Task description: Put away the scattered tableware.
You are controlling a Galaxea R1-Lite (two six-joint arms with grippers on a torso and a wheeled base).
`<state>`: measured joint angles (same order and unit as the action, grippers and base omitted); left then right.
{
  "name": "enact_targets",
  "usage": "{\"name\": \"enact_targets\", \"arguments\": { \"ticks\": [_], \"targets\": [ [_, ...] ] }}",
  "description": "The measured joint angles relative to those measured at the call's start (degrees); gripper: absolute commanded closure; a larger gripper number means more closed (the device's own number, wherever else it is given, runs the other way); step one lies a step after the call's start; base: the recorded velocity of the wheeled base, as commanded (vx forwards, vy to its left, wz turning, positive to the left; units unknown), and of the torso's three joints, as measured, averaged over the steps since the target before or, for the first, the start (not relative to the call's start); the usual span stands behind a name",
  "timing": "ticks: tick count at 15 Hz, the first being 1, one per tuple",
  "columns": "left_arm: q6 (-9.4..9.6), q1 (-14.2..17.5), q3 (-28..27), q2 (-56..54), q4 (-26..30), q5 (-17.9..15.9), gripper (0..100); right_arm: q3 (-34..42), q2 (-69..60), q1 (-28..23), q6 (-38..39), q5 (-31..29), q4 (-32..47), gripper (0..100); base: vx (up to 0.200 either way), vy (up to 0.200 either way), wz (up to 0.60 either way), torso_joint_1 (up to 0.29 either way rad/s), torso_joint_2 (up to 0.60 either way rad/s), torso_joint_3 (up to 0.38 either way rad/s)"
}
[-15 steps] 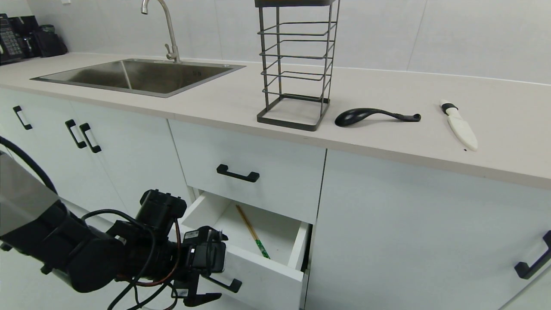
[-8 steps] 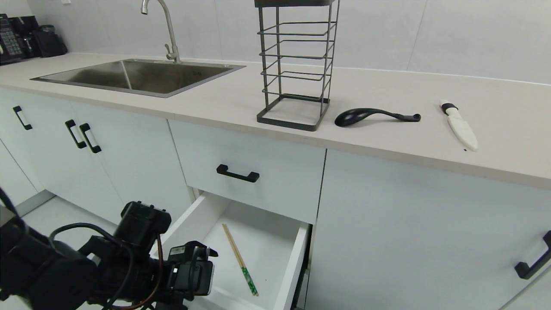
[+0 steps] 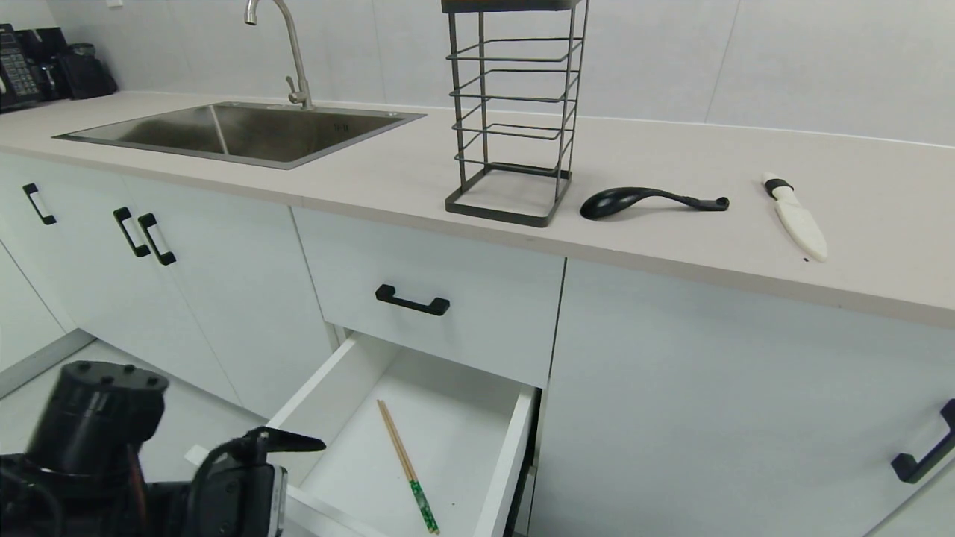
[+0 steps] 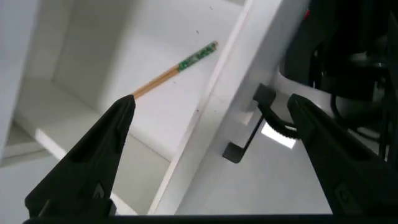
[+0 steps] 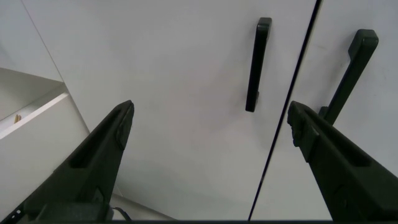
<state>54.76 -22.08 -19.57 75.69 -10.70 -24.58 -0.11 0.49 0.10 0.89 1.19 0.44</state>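
While the lower drawer [image 3: 507, 447] stands pulled out, the left claw [image 4: 211, 102] hangs low just outside its front, fingers spread wide and nothing between them. Seen through that gap, and farther off than the fingertips, are the drawer's front panel and its black handle [image 4: 242, 134]; whether any finger touches the panel cannot be told. Pair of chopsticks [image 3: 406, 466] lies flat on the drawer floor, beyond the left claw and inside the front panel, green-printed ends toward the front, the two sticks side by side and touching. Right claw [image 5: 211, 111]: also wide, holding nothing, facing white cabinet doors [image 5: 186, 93] with two upright black door handles [image 5: 257, 65] ahead of it, one showing in the gap, the other just past one finger. Remaining tableware sits on the countertop [image 3: 671, 253], well above the left claw and away to its right: a black spoon [image 3: 649, 200], bowl down, handle pointing away from the wire rack [image 3: 515, 112], and beyond it, apart, a white knife [image 3: 797, 218] with a black band near one end (blade looks sheathed, not certain). Spoon is near the rack's base but not touching it. Rack stands upright, above the closed upper drawer front. Sink [image 3: 239, 130] is set into the counter, above the left claw and farther back.
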Motion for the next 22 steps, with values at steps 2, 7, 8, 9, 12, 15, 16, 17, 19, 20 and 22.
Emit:
{"name": "enact_targets", "arguments": {
  "ticks": [2, 7, 8, 9, 12, 15, 16, 17, 19, 20, 22],
  "targets": [
    [-12.40, 0.78, -0.94, -8.13, -2.51, 1.54, 0, 0.00, 0.00, -0.05, 0.00, 0.02, -0.01, 0, 0.000, 0.000, 0.00, 0.000, 0.00, 0.000],
    [-25.23, 6.92, -1.84, -33.68, -5.52, 7.58, 0, 0.00, 0.00, -0.02, 0.00, 0.00, 0.00, 0, 0.000, 0.000, 0.00, 0.000, 0.00, 0.000],
    [-26.32, 8.91, -1.24, -39.25, -5.41, 8.16, 0, 0.00, 0.00, 0.00, 0.00, 0.00, 0.00, 0, 0.000, 0.000, 0.00, 0.000, 0.00, 0.000],
    [-27.89, 10.90, -0.63, -44.30, -4.73, 8.62, 0, 0.00, 0.00, -0.05, 0.00, 0.00, 0.00, 0, 0.000, 0.000, 0.00, 0.000, 0.00, 0.000],
    [-36.69, 19.32, 1.96, -59.27, -1.52, 9.89, 0, 0.00, 0.02, -0.02, 0.00, 0.00, -0.01, 0, 0.000, 0.000, 0.00, 0.000, 0.00, 0.000],
    [-40.01, 23.24, 10.03, -67.62, -0.90, 10.19, 0, 0.00, 0.00, -0.02, 0.00, 0.00, 0.00, 0, 0.000, 0.000, 0.00, 0.000, 0.00, 0.000],
    [-40.38, 23.59, 13.51, -69.06, -1.08, 10.22, 0, 0.00, 0.00, -0.05, 0.00, 0.02, 0.00, 0, 0.000, 0.000, 0.00, 0.000, 0.00, 0.000],
    [-40.95, 23.72, 16.51, -70.18, -0.07, 10.30, 0, 0.00, 0.00, -0.05, 0.00, 0.00, 0.00, 0, 0.000, 0.000, 0.00, 0.000, 0.00, 0.000],
    [-43.39, 23.81, 18.82, -71.40, 7.27, 11.41, 0, 0.00, 0.00, -0.05, 0.00, 0.00, 0.00, 0, 0.000, 0.000, 0.00, 0.000, 0.00, 0.000],
    [-45.13, 23.64, 19.15, -71.89, 8.13, 12.18, 0, 0.00, 0.00, -0.05, 0.00, 0.00, 0.00, 0, 0.000, 0.000, 0.00, 0.000, 0.00, 0.000],
    [-47.40, 23.34, 19.38, -72.86, 8.50, 14.42, 0, 0.00, 0.00, 0.00, 0.00, 0.02, 0.00, 0, 0.000, 0.000, 0.00, 0.000, 0.00, 0.000]
  ]
}}
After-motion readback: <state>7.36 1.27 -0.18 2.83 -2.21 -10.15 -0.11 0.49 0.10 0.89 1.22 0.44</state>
